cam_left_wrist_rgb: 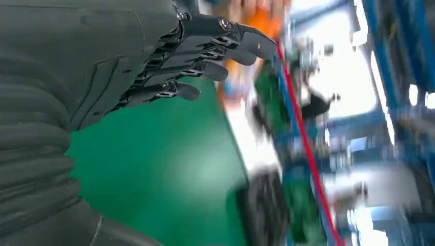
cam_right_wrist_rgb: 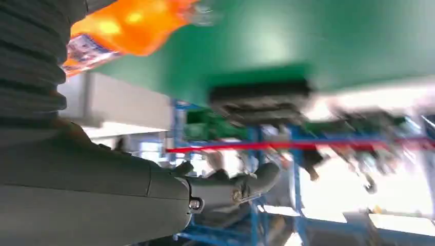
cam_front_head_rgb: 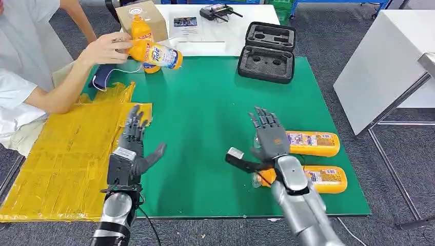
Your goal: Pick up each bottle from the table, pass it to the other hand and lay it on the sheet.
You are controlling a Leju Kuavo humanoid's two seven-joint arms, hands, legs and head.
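Pick step, nothing grasped. Right robot hand [cam_front_head_rgb: 268, 134] was spread, empty, over worktop [cam_front_head_rgb: 205, 113], just beside two lying bottles [cam_front_head_rgb: 314, 143] at 4 o'clock. Left robot hand [cam_front_head_rgb: 134, 138] spread, empty, by yellow sheet [cam_front_head_rgb: 56, 154] at 8 o'clock. Next likely: right hand closes on farther bottle.

Robotics lab, green test table [cam_front_head_rgb: 215, 118], blue racks [cam_right_wrist_rgb: 246, 138], foam case [cam_front_head_rgb: 268, 51]

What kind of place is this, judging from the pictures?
Probably a robotics lab or workshop, not a home: a green work mat on a table, an open black foam-lined equipment case, a black remote controller, and blue metal racks behind.
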